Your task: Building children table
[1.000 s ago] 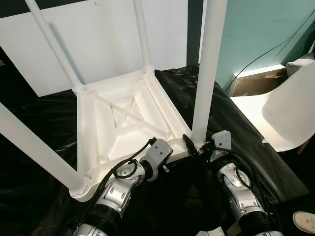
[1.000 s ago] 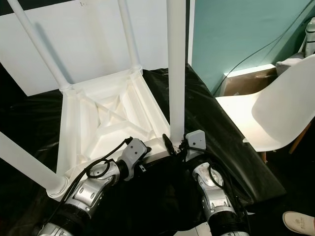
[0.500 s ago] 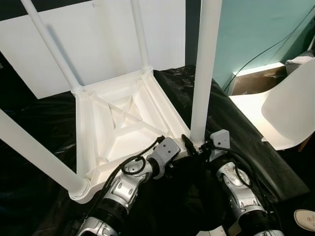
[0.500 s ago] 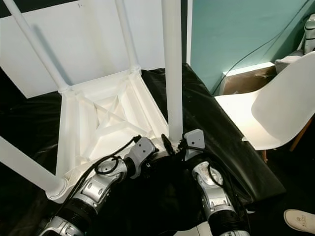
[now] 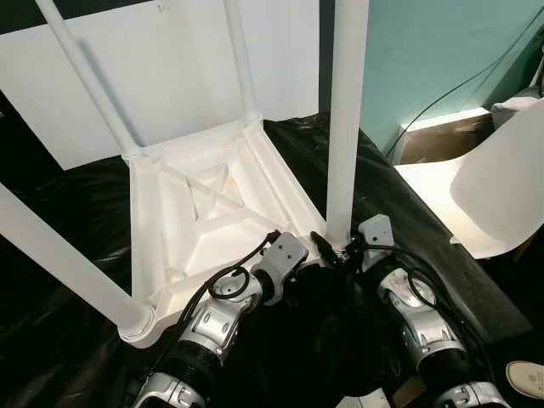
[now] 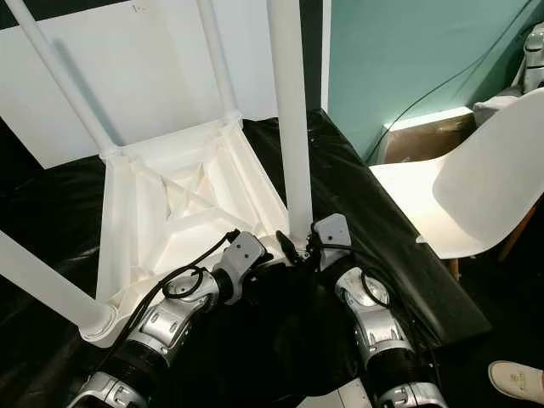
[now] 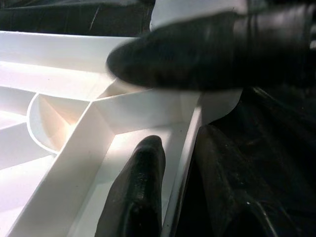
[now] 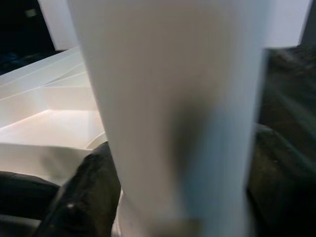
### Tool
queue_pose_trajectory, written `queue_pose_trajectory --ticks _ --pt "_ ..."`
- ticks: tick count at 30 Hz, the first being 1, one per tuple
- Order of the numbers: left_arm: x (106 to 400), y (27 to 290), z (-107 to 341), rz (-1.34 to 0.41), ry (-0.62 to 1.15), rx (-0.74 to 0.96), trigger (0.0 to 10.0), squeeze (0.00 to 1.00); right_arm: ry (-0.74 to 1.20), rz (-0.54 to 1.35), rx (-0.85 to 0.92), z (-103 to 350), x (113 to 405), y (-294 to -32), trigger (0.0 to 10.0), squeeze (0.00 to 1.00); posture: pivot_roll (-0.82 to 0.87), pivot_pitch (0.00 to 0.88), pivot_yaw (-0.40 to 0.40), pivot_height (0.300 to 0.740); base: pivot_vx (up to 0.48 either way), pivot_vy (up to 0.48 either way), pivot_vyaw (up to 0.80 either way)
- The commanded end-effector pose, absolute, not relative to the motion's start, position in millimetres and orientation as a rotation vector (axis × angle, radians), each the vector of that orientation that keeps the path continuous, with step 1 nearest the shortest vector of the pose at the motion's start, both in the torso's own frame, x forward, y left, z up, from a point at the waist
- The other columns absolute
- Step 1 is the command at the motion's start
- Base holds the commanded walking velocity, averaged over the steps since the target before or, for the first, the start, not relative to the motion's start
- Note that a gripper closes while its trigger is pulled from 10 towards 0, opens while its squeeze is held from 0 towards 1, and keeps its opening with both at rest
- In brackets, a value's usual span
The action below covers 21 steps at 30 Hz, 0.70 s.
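Note:
A white children's table [image 5: 204, 204] lies upside down on a black sheet, with its legs pointing up. My right gripper [image 5: 338, 249] is at the foot of the near right leg [image 5: 344, 127] and shut on it. In the right wrist view that leg [image 8: 173, 108] looms close, with one black finger [image 8: 89, 197] pressed beside it. My left gripper [image 5: 304, 255] is at the same corner of the frame. In the left wrist view its fingers [image 7: 143, 187] stand open, one on each side of the corner rib [image 7: 143, 106].
A large white board [image 5: 170, 68] leans behind the table. A white chair [image 5: 501, 187] stands to the right, with a brown box [image 5: 442, 140] and a cable along the teal wall. A shoe [image 5: 527, 378] lies at the bottom right. The black sheet [image 5: 68, 340] covers a raised work table.
My left arm has reached forward to the near right corner of the frame. The right gripper has shifted a little forward with the leg, which now stands more upright.

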<state>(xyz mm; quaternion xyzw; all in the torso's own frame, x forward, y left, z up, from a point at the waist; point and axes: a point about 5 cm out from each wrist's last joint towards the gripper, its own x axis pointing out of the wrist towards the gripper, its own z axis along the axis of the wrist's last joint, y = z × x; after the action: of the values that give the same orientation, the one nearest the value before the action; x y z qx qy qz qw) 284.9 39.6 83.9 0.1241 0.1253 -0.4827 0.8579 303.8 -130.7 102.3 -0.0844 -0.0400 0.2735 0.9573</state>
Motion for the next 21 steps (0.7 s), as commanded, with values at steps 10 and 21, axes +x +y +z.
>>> queue_pose_trajectory --ticks 10,21 --pt "271 47 51 -1.035 0.432 0.300 10.0 0.00 0.008 0.709 -0.251 107 310 -137 10.0 0.00 -0.11 0.000 0.084 0.740 0.000 0.000 0.00" --pt "271 48 50 -1.042 0.434 0.312 10.0 0.00 0.052 0.851 -0.331 116 307 -165 0.0 0.00 -0.11 0.000 0.087 0.740 0.000 0.000 0.00"
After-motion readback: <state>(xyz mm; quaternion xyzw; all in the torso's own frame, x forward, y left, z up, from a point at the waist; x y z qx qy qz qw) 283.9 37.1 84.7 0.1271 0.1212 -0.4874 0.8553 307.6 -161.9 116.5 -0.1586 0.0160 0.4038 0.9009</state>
